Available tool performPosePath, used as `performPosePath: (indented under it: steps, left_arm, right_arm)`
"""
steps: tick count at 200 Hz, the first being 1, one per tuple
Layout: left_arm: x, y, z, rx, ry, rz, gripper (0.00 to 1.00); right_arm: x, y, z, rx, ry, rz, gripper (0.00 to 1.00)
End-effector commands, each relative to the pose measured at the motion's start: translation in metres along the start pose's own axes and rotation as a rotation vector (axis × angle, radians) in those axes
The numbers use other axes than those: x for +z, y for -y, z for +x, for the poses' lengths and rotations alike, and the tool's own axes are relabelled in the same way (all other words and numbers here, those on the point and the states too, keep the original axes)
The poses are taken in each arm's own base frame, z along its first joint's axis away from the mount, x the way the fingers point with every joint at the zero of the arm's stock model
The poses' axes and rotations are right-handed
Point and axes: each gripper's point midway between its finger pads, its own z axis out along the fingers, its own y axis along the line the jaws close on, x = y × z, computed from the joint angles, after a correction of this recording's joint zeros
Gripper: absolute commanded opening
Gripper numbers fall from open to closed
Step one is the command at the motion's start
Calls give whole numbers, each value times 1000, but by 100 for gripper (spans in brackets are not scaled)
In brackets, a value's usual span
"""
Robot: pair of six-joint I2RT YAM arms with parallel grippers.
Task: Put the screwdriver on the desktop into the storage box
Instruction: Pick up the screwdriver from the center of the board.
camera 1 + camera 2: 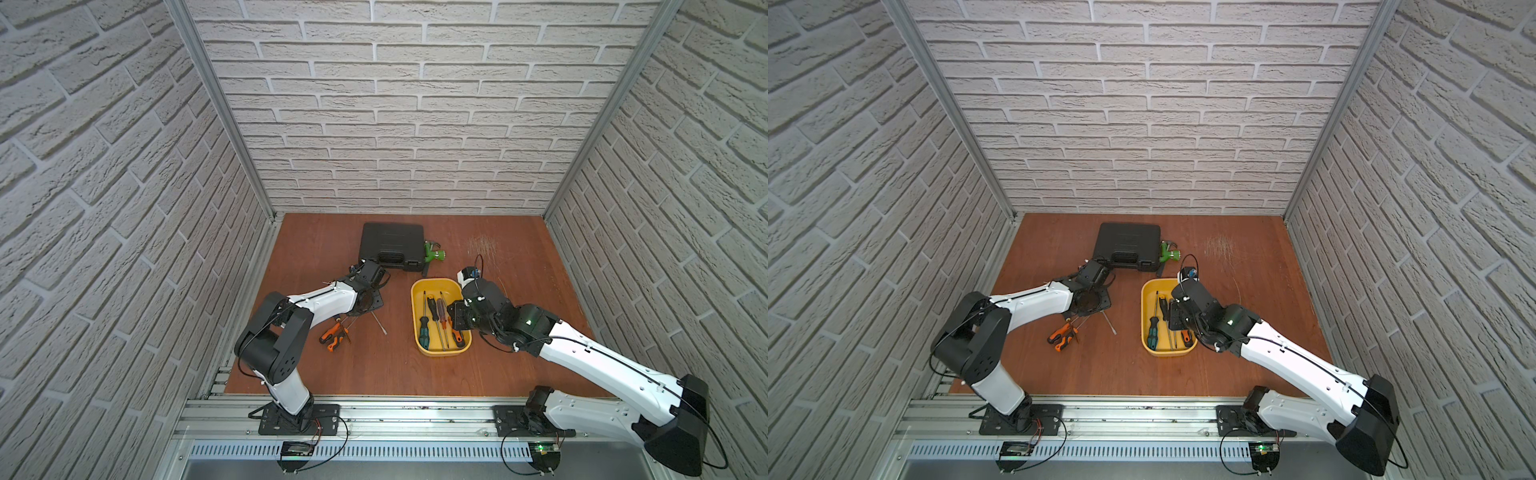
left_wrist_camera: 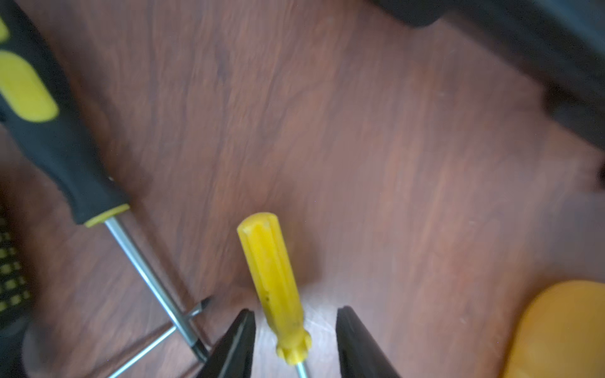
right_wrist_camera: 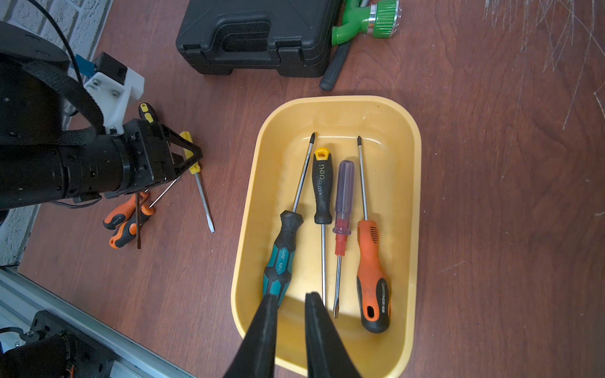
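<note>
The yellow screwdriver (image 2: 275, 281) lies flat on the desktop (image 3: 491, 196), near the box (image 3: 416, 196) on its left side and apart from it. In both top views its handle is hidden under the left wrist and only the bare shaft (image 1: 380, 323) shows; in the blurred left wrist view the shaft is cut off at the frame edge and the box is just a yellow corner. Its long axis runs roughly along the box's long side, handle toward the box's far end, tip toward the end nearest the arm bases and leaning slightly boxward. The left gripper (image 2: 294, 311) straddles the handle near its collar, fingers spread with a gap on each side, not touching it. The right gripper (image 3: 291, 296) hangs over the box's near end, fingers almost together with a narrow gap, pinching nothing; four other drivers (image 3: 322, 203) lie inside
</note>
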Motion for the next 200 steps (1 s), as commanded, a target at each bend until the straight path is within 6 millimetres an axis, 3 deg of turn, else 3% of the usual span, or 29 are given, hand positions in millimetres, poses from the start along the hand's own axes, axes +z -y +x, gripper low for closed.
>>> performPosePath:
  steps: [1,56,102,157,200]
  left_arm:
    - [7,-1,-2,-25,-5,-7,42]
    - [19,-5,6,-17,-36,-34,34]
    - [21,-6,12,-6,-50,-32,20]
    - [-3,2,7,46,-7,-19,8]
    - [-41,7,4,133,63,-17,0]
  right_arm:
    - [-2,5,2,-4,18,12,22]
    - [-1,6,3,-1,21,7,23]
    - [-5,7,2,3,30,7,23]
    - [-10,12,-1,17,59,19,23]
    - [-13,17,-1,23,73,32,22]
